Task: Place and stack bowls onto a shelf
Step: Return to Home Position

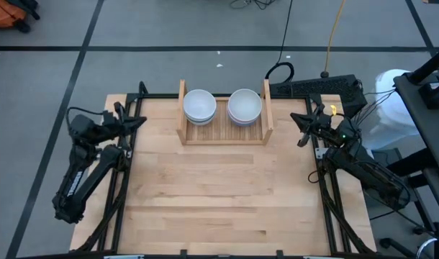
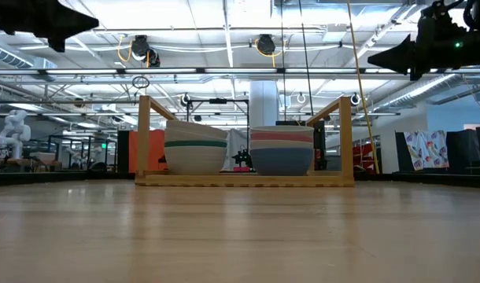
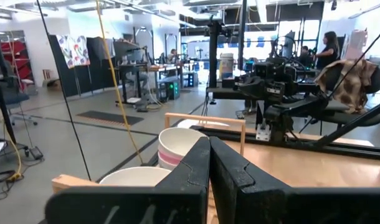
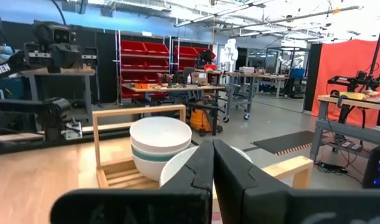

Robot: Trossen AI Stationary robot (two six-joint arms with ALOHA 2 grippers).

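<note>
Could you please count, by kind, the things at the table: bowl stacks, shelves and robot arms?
Bowl stacks: 2, the left stack and the right stack, both on the shelf.
Shelf: 1.
Robot arms: 2, the left arm at the table's left edge, the right arm at its right edge.
Total: 5.

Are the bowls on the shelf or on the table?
On the shelf: a green-striped stack beside a pink-and-blue stack, between its side boards.

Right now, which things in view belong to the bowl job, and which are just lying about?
Job: shelf; left bowl stack, teal band showing; right bowl stack, pink and blue showing; left gripper and right gripper, at the table's sides.
Lying about: yellow cable; black computer case behind the table.
</note>
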